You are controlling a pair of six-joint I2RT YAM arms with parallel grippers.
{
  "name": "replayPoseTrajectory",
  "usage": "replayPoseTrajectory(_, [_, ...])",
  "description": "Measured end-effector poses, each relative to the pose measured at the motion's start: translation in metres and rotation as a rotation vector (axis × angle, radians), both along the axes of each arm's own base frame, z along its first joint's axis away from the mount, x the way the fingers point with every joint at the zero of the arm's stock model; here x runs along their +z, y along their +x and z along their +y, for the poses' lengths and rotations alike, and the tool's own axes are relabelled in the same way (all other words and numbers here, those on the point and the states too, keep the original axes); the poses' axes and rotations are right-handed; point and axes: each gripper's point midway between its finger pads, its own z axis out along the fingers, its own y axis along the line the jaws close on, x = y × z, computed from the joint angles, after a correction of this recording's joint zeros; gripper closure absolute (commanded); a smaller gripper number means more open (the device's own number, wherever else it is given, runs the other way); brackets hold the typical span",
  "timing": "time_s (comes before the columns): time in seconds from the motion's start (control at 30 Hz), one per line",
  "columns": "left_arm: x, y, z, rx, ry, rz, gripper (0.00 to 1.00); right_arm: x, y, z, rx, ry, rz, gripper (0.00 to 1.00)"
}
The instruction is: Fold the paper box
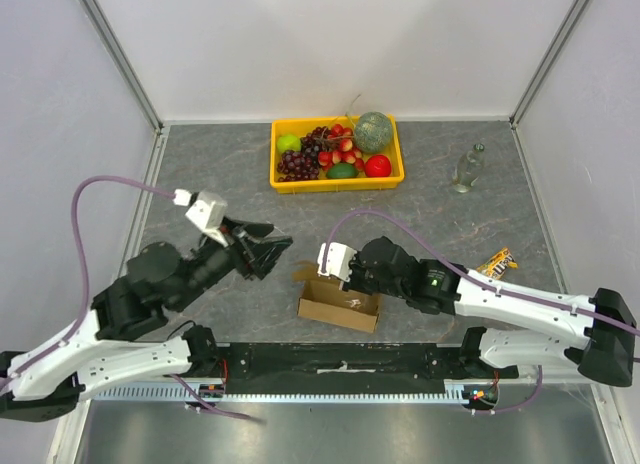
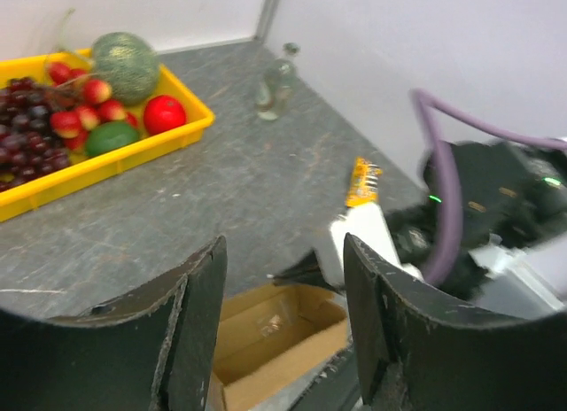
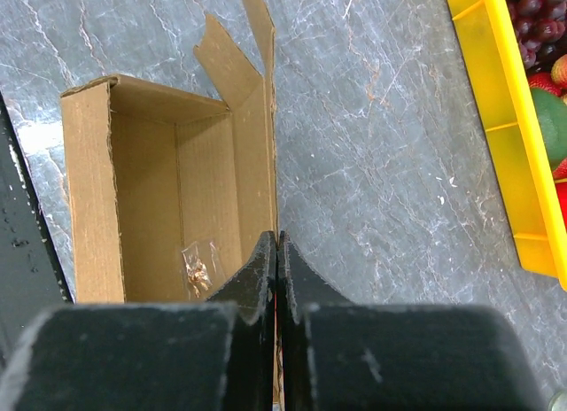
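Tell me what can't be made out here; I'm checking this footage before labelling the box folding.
Right wrist view: the right gripper is shut at the box wall; its own fingers hide whether it pinches cardboard.
Right wrist view: the small packet inside is too small to identify.
Top view: the right gripper covers part of the box's far edge.
Top view: the snack wrapper print is too small to read.

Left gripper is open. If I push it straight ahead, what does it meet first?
Probably the paper box: its open top lies just beyond the left gripper, low between its jaws. The right arm sits close behind; depth is unclear, so a higher line might reach that first.
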Motion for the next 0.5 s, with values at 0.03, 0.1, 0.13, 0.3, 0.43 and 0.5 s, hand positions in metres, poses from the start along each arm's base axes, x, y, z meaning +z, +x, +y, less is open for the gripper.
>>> replayPoseTrajectory(0.03, [-0.007, 0.008, -0.006, 0.012, 0.033, 0.014, 0.39, 0.001, -0.001, 0.000, 0.001, 0.006, -0.008, 1.00])
replayPoseTrajectory(0.1, [-0.015, 0.027, -0.011, 0.048, 0.075, 0.038, 0.40, 0.002, -0.004, -0.001, 0.003, 0.016, -0.017, 1.00])
replayPoseTrajectory(0.13, [-0.018, 0.040, -0.010, 0.069, 0.089, 0.053, 0.41, 0.003, -0.004, -0.001, 0.002, 0.019, -0.021, 1.00])
replayPoseTrajectory(0.3, [-0.024, 0.125, 0.032, 0.204, 0.040, 0.130, 0.46, 0.007, -0.005, -0.002, -0.001, 0.034, -0.037, 1.00])
replayPoseTrajectory(0.43, [-0.044, 0.152, 0.064, 0.228, -0.033, 0.190, 0.46, 0.008, -0.005, -0.001, -0.003, 0.035, -0.045, 1.00])
replayPoseTrajectory(0.5, [-0.059, 0.144, 0.061, 0.180, -0.044, 0.222, 0.46, 0.008, -0.005, 0.000, -0.004, 0.030, -0.052, 1.00])
